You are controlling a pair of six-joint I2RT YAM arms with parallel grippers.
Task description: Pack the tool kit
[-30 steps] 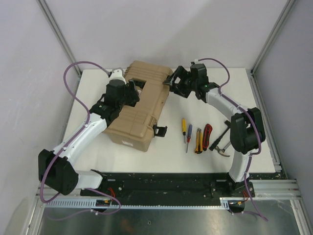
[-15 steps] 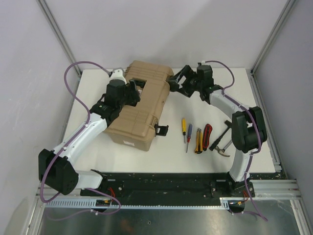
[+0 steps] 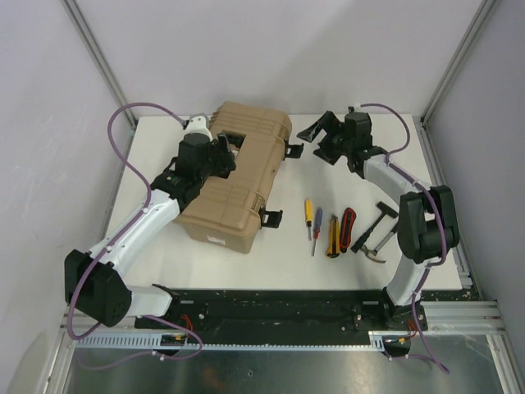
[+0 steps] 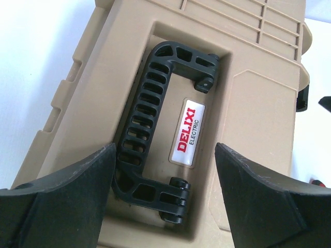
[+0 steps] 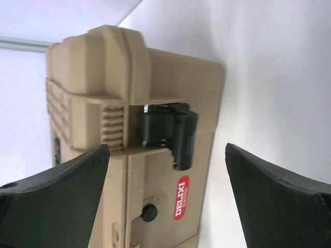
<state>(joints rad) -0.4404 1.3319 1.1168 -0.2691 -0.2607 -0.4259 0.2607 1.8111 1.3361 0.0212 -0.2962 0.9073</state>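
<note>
Case (image 3: 238, 176) lies shut beside loose tools (image 3: 333, 236) on the worktop (image 3: 344, 185), left pincer (image 4: 164, 157) open over its handle (image 4: 139, 119), right pincer (image 5: 166, 152) open near a latch (image 5: 173, 132); tugging the handle may drag it askew.

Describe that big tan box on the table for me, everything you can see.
The large tan ribbed plastic case lies flat and askew on the white table, lid shut. A black slotted handle lies folded into a recess on top, beside a white label reading DELIXI ELECTRIC. Two black latches on one long side stick outward, seemingly unfastened. The left arm's jaws hang open over the handle; no contact shows. Only the table visibly touches it.
</note>
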